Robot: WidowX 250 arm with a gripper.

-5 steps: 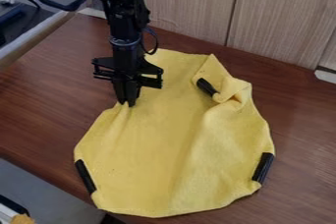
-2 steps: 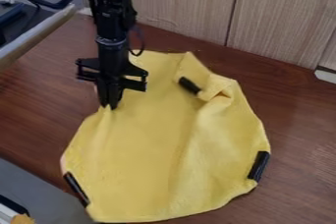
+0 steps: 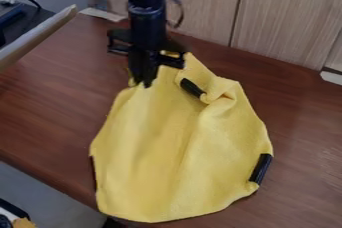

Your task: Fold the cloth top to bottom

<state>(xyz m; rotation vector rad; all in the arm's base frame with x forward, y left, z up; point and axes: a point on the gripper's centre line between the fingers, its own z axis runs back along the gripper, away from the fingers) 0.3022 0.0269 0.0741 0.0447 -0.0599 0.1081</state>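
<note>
Yellow cloth (image 3: 160,162), which we see rumpled on the brown counter (image 3: 60,87); black claw (image 3: 143,85), clamped on the cloth's upper left edge; black strip (image 3: 192,87) by the cloth's upper right fold; second strip (image 3: 261,168) at its lower right edge; wood panels (image 3: 287,17) behind the cloth.

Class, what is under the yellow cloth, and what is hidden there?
The brown table shows on both sides of the yellow cloth and likely continues beneath; anything else there is covered.

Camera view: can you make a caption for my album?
A black gripper pinches the edge of a rumpled yellow cloth on a brown wooden table.
</note>
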